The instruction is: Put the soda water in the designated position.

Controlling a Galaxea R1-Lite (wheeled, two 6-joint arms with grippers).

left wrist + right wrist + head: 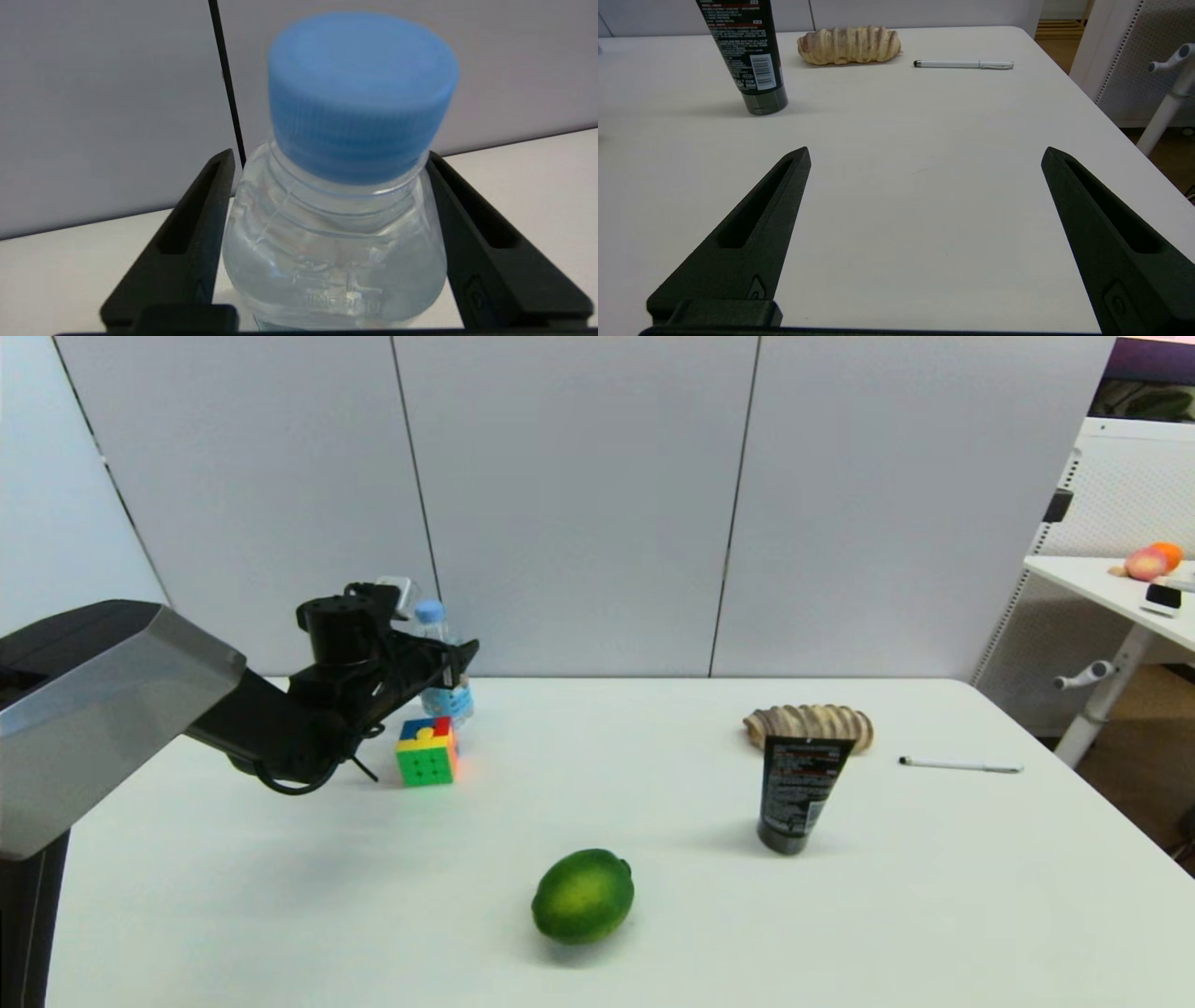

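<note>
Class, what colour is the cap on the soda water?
Light blue; the soda water cap shows best in the left wrist view.

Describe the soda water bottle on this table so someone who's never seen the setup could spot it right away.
Look to the far left part of the white table, near the grey wall panels, where the left gripper reaches in. The soda water stands between its jaws, right behind a multicoloured puzzle cube. It is the only clear bottle, with a light-blue cap and label; the black tube is opaque.

Left end effector (457,663) extended and opening; right end effector (924,158) spread wide
</note>
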